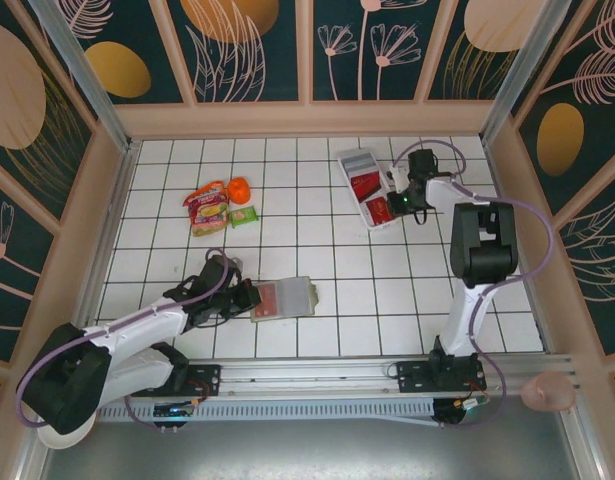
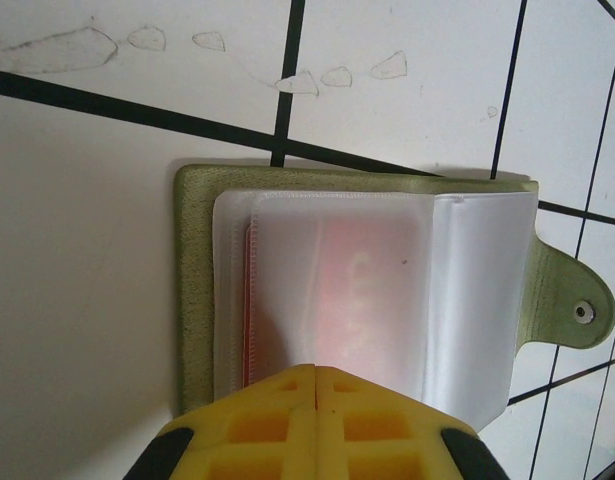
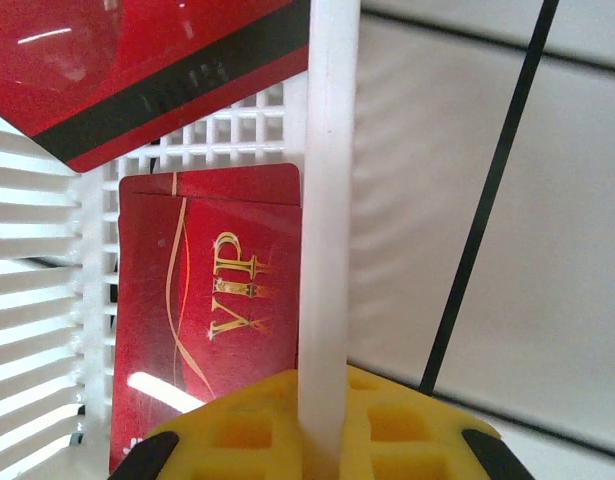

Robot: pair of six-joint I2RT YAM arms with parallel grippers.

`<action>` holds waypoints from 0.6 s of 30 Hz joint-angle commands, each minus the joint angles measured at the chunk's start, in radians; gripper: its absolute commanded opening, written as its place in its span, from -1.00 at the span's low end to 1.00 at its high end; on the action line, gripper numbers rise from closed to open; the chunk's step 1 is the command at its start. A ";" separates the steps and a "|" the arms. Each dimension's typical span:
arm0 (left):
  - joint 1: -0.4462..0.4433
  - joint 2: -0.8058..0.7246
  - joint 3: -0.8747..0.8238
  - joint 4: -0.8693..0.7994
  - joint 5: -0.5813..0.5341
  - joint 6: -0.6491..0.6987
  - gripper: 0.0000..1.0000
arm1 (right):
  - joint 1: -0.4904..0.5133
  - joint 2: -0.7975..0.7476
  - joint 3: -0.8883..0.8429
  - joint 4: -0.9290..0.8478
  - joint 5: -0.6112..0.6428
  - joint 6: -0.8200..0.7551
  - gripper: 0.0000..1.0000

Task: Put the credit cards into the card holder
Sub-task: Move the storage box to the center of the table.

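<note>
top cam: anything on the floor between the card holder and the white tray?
Nothing. The top view shows bare white tiles between the card holder and the white tray.

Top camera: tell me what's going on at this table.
The job is getting red credit cards into a green card holder. The left pincer is shut at the near edge of the open card holder, where one red card already sits in a clear sleeve. The right pincer is closed around the wall of the white tray, beside a VIP card lying inside it.
</note>
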 commanded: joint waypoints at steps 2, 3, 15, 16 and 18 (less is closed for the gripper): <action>-0.005 -0.016 -0.017 0.005 0.010 0.008 -1.00 | 0.017 -0.105 -0.092 -0.031 0.047 0.114 -0.94; -0.005 -0.017 -0.019 0.008 0.012 0.010 -1.00 | 0.026 -0.131 -0.125 -0.028 0.050 0.137 -0.93; -0.004 -0.005 -0.022 0.025 0.034 0.034 -1.00 | 0.079 -0.435 -0.470 0.040 0.153 0.334 -0.57; -0.005 -0.004 -0.023 0.024 0.034 0.035 -1.00 | 0.079 -0.450 -0.475 0.038 0.159 0.332 -0.43; -0.004 -0.002 -0.023 0.022 0.035 0.037 -1.00 | 0.079 -0.467 -0.467 0.030 0.169 0.328 -0.19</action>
